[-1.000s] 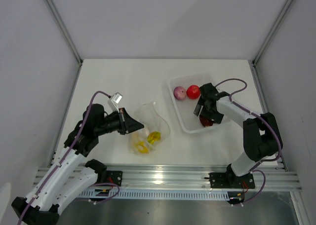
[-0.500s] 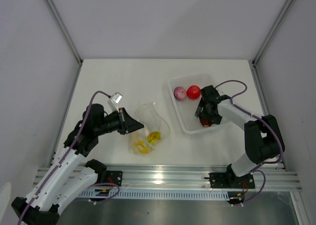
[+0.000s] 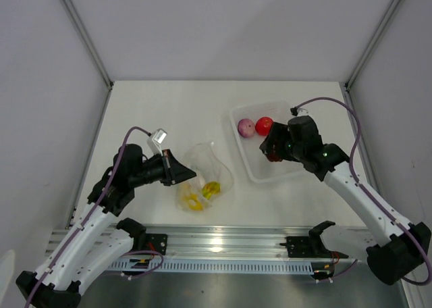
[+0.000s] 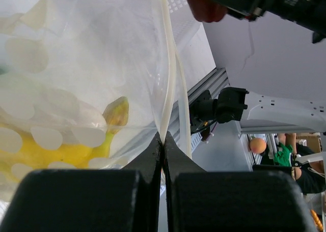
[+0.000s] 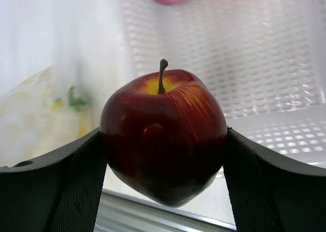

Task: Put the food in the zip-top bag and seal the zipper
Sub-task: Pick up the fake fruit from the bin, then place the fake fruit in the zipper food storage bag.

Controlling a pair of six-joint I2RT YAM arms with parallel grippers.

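The clear zip-top bag [image 3: 204,167] lies on the table's near left, with a yellow banana bunch [image 3: 193,200] and a yellow-green piece [image 3: 211,188] inside. My left gripper [image 3: 181,173] is shut on the bag's edge. In the left wrist view its tips [image 4: 163,140] pinch the film just below the pale zipper strip [image 4: 169,74], with the banana [image 4: 56,153] behind the plastic. My right gripper [image 3: 272,150] is shut on the dark red apple [image 5: 163,135], holding it in the air over the tray's left part. A pink onion [image 3: 246,127] and a red fruit [image 3: 264,125] stay in the tray.
The translucent white tray [image 3: 264,175] sits right of centre, its ribbed floor [image 5: 265,64] behind the apple. The aluminium rail [image 3: 223,240] runs along the near edge, and white walls close in the sides and back.
The right gripper closed on the apple in the tray and lifted it up and left. The right arm swung over the tray. The left arm and bag stayed still.
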